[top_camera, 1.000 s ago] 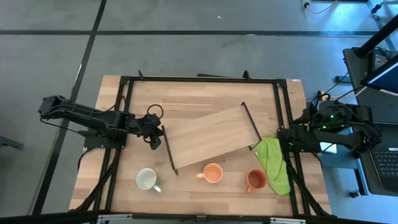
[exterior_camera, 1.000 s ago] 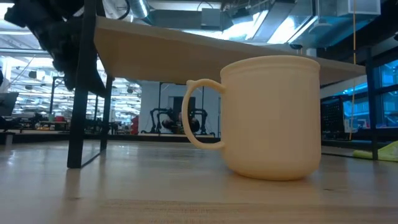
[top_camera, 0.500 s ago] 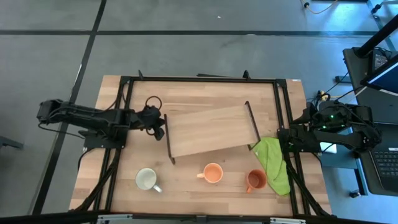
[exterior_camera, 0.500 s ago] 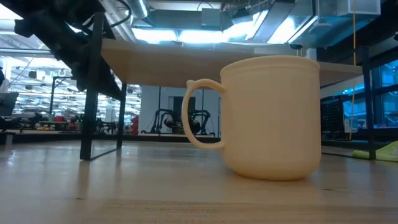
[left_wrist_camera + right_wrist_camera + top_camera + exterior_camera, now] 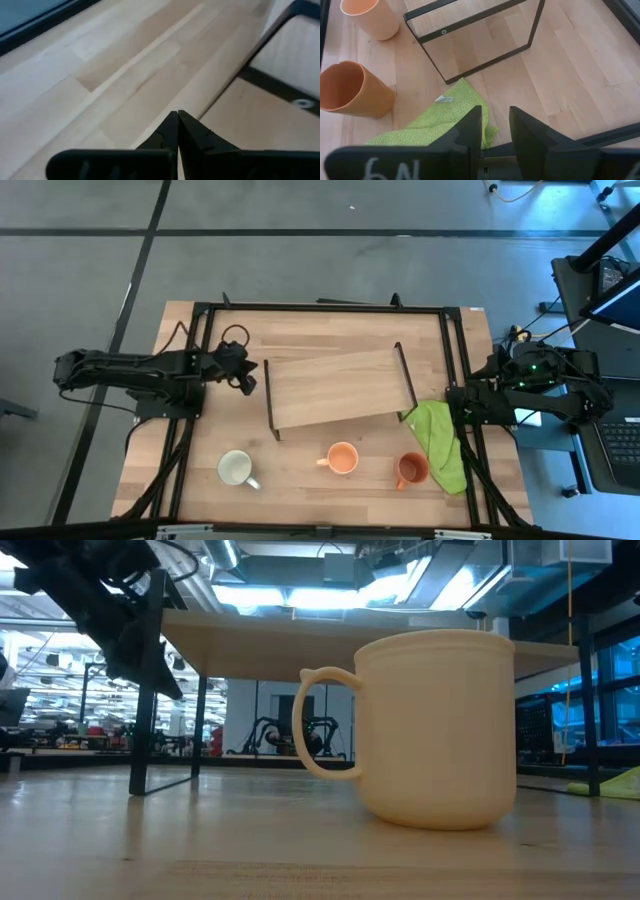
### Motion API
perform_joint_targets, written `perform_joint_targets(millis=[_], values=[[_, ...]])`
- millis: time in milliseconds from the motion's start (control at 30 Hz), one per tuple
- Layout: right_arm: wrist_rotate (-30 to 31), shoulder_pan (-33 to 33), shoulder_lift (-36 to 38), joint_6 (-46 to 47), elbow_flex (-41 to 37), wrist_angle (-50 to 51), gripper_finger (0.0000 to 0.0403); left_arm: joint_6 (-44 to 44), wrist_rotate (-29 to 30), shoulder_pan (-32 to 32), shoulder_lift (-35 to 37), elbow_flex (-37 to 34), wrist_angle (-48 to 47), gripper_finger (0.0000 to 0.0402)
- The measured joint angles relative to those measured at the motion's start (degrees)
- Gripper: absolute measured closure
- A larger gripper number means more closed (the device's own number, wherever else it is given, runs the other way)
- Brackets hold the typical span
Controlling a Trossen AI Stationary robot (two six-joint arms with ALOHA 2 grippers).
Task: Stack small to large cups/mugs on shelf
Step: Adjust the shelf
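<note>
The light-wood shelf (image 5: 340, 388) stands on its black wire legs near the table's middle, slightly skewed. Near the front edge stand the white mug (image 5: 236, 468), the light orange mug (image 5: 342, 458) and the dark orange-brown mug (image 5: 411, 470), each upright on its base. My left gripper (image 5: 249, 377) is shut and empty just left of the shelf's left leg (image 5: 272, 37), apart from it. My right gripper (image 5: 495, 125) is open and empty at the table's right edge, above the lime-green cloth (image 5: 435, 122).
The lime-green cloth (image 5: 440, 438) lies between the shelf's right leg and the dark orange-brown mug. A black metal frame (image 5: 320, 308) runs around the table. In the low view the light orange mug (image 5: 435, 730) stands close in front of the shelf (image 5: 300, 635).
The shelf has turned on the table: its left end swung toward the far edge while its right end nearly stayed, so it now sits less skewed. My left gripper went toward the far edge with that end, then drew back a little toward the table's left edge.
</note>
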State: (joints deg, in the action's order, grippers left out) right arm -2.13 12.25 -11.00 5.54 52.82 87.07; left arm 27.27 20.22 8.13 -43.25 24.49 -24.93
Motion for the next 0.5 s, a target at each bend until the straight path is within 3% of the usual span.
perform_joint_targets(millis=[200,500], values=[[0.00,0.00,0.00,0.00,0.00,0.00,0.0302,6.82,-3.55,-4.92,3.42,0.00,-3.09,0.0401],[0.00,0.02,0.00,0.00,0.00,0.00,0.0302,11.80,-2.77,-14.21,3.28,0.00,0.83,0.0401]])
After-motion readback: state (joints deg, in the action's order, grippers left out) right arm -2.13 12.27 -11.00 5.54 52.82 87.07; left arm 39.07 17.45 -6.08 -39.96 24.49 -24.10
